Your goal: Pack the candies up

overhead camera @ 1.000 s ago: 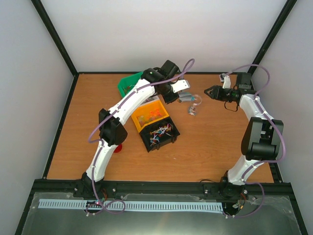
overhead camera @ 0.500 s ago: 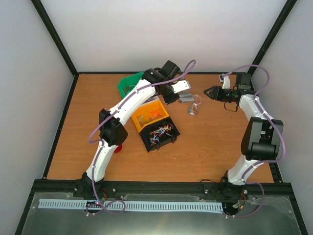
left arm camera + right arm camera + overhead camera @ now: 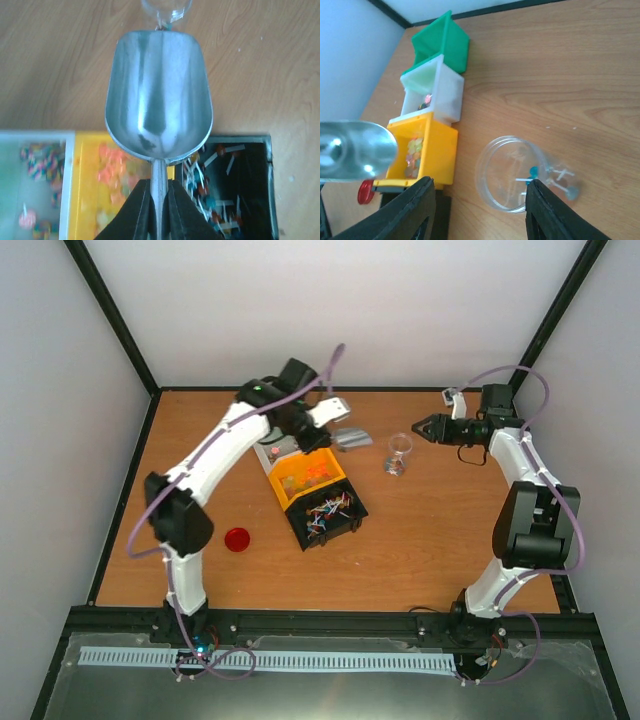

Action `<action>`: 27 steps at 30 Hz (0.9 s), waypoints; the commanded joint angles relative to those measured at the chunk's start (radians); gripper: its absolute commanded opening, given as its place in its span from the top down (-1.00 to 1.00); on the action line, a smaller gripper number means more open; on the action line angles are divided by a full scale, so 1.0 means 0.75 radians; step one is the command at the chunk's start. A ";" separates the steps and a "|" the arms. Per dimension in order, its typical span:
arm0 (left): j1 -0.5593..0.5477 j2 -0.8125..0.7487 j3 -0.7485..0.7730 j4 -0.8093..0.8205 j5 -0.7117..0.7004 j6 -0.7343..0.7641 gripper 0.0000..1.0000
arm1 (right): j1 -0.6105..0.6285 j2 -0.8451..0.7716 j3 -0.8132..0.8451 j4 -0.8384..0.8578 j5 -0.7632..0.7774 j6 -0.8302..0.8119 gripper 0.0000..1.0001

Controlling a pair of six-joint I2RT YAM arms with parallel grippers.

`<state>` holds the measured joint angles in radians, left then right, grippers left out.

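Top view: task judged barely begun. Bulk of candies (image 3: 328, 510) heaped in black bin (image 3: 332, 537), more in yellow bin (image 3: 283, 494) touching it; clear jar (image 3: 400, 453) upright on wood-grain worktop (image 3: 450, 540), apart from the bins, holding very little. Left gripper (image 3: 335, 430) above the yellow bin, carrying a metal scoop (image 3: 352, 438). Right gripper (image 3: 422, 426) near the jar, not touching it. Round red lid (image 3: 237, 539) lying off to the left, well apart from the jar; filling and capping judged left to do. Left wrist view: gripper clenched on the thin scoop handle; bowl smooth, brushed, rounded, and empty. Jar rim just past the scoop lip. Black bin's candies lollipops with white sticks and red, orange and blue heads; yellow bin's look glossy orange-pink; a pale translucent white bin (image 3: 67, 150) beside it with multicoloured pieces. Right wrist view: jaws spread wide, grasping nothing, framing the jar. Jar thin-walled, transparent plastic or glass, cannot tell which; a few candies inside, one teal. Bins rigid, glossy plastic, open-fronted, in a touching row; green bin (image 3: 445, 45) at the far end.
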<state>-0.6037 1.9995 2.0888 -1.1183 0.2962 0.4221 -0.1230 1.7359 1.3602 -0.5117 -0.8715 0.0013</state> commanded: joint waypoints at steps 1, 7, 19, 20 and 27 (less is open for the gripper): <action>0.072 -0.284 -0.266 0.039 0.119 0.001 0.98 | 0.072 -0.079 0.025 -0.178 -0.069 -0.132 0.01; 0.135 -0.561 -0.577 -0.079 0.093 0.050 0.98 | 0.212 -0.145 -0.038 -0.347 -0.037 -0.308 -0.11; 0.105 -0.698 -0.819 -0.360 -0.083 0.061 0.98 | 0.439 -0.121 -0.188 -0.383 0.078 -0.333 -0.11; 0.095 -0.686 -0.804 -0.365 -0.106 0.040 0.98 | 0.447 -0.109 -0.189 -0.379 0.083 -0.317 -0.11; -0.008 -0.531 -0.692 -0.445 -0.253 -0.065 0.98 | 0.534 -0.068 -0.205 -0.346 0.166 -0.232 -0.06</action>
<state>-0.5694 1.5494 1.4937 -1.3861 0.1825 0.4408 0.2298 1.6611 1.2198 -0.7872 -0.7914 -0.2161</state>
